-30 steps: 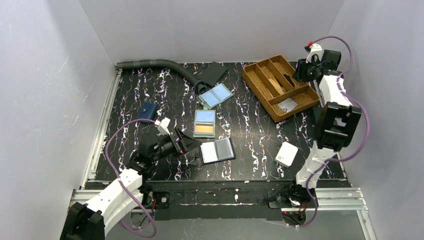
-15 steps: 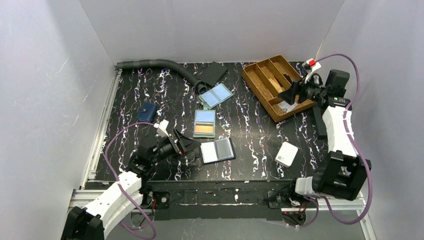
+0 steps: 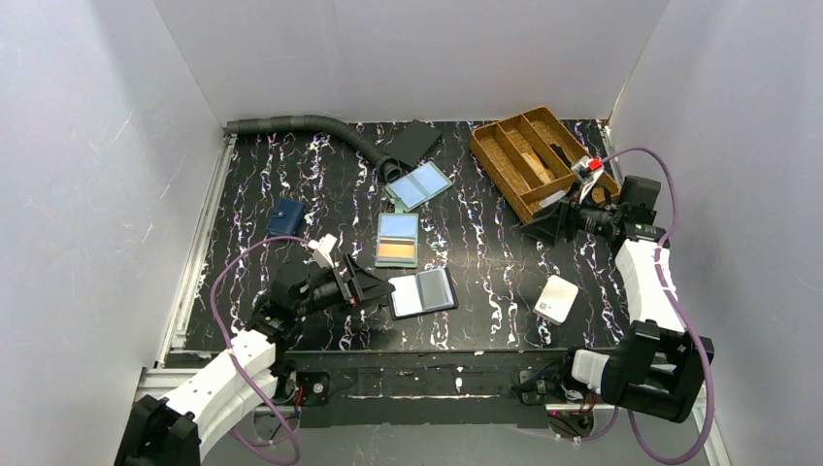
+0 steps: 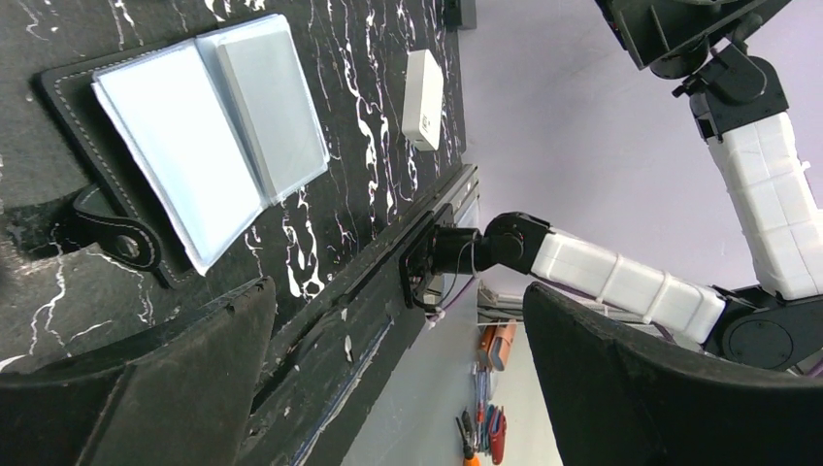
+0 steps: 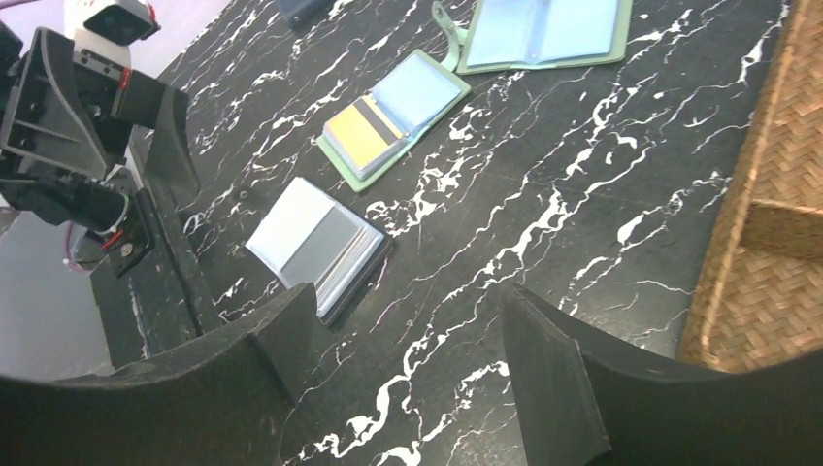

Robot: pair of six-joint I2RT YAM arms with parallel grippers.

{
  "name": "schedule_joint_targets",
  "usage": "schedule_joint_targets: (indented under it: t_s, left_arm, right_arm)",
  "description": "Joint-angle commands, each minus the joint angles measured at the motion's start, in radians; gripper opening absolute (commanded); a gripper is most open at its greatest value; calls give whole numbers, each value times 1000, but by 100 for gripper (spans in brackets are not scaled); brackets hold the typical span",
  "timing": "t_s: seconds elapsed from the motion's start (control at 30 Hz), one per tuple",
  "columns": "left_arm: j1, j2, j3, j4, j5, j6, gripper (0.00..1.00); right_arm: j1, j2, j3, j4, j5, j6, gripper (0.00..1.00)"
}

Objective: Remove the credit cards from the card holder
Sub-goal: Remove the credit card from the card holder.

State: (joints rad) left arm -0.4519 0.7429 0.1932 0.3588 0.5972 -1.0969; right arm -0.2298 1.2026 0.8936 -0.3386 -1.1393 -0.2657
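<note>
My left gripper (image 3: pixel 372 289) hovers over the table (image 3: pixel 485 257) with its jaws spread wide and nothing between them; just ahead of its tips lies a black bifold (image 4: pixel 209 126) with grey and white clear sleeves, and the snap tab on its near edge shows only in my left wrist view; beyond it sits a white box (image 4: pixel 424 85), any print on it too small to read. My right gripper (image 5: pixel 406 301) is likewise released and bare, close beside the wicker tray (image 5: pixel 767 194); well ahead of it the card holder (image 5: pixel 393 116) lies open and flat, the credit cards (image 5: pixel 361 131) in its pockets, orange nearer my left gripper, blue beyond; my left wrist view misses it. Farther off lie a pale blue bifold (image 5: pixel 543 29) and, seen only from above, a grey hose (image 3: pixel 301 124).
</note>
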Motion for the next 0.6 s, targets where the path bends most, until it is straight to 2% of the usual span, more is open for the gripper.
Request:
schedule_joint_targets:
  t_s: [0.0,0.27,0.47,0.57]
  left_arm:
    - [-34,10,63,-23,6,41,98]
    - [-179,67,160,-160,-149,166,98]
    - [-247,95,304,-426,-325,277,98]
    - [-261,90,338,-469,-357,299,98]
  right_arm:
    - [-5,-52,-54,105,-77,16,78]
    - [-5,-56,-136,194,-96,56,80]
    - [-5,-70,-157,210,-87,55,81]
    - [-5,-63,-157,214,-82,61,81]
